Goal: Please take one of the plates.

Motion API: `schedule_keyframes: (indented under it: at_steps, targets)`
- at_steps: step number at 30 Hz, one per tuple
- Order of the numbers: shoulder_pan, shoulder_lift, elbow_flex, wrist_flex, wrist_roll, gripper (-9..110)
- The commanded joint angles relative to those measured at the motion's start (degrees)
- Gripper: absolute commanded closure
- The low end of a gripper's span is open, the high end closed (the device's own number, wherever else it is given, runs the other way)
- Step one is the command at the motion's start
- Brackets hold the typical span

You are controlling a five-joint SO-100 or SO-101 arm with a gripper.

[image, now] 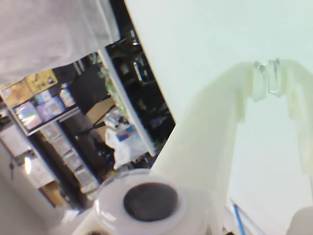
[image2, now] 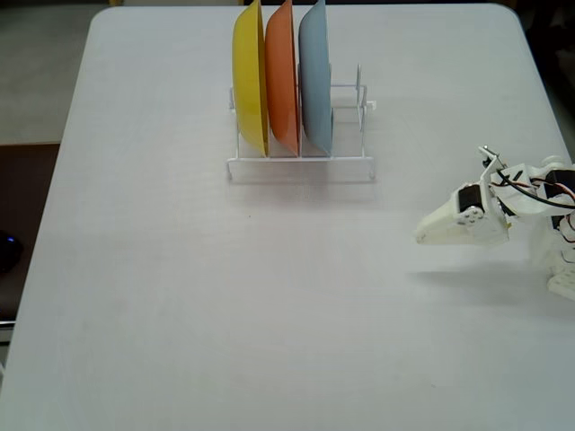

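No cream-white plate shows in either view. In the fixed view a white wire rack [image2: 301, 167] stands at the far middle of the table and holds three upright plates: yellow [image2: 249, 81], orange [image2: 281, 81] and light blue [image2: 315, 81]. The rack's rightmost slot is bare. My gripper [image2: 420, 237] hangs low over the table at the right, well apart from the rack and pointing left. In the wrist view the gripper [image: 268, 81] has its white fingertips together and holds nothing.
The white table [image2: 180, 269] fills the fixed view, with its left edge and a dark floor beyond. The arm's base [image2: 561, 224] sits at the right edge. The wrist view shows shelves and room clutter [image: 73, 127] past the table.
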Motion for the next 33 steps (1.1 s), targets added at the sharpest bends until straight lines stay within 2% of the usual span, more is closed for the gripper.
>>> schedule_keyframes:
  at_steps: [1,33]
  targets:
    - [-0.4,0.7,-0.2,1.1,0.3,102]
    - [-0.4,0.7,-0.1,3.3,1.1,102]
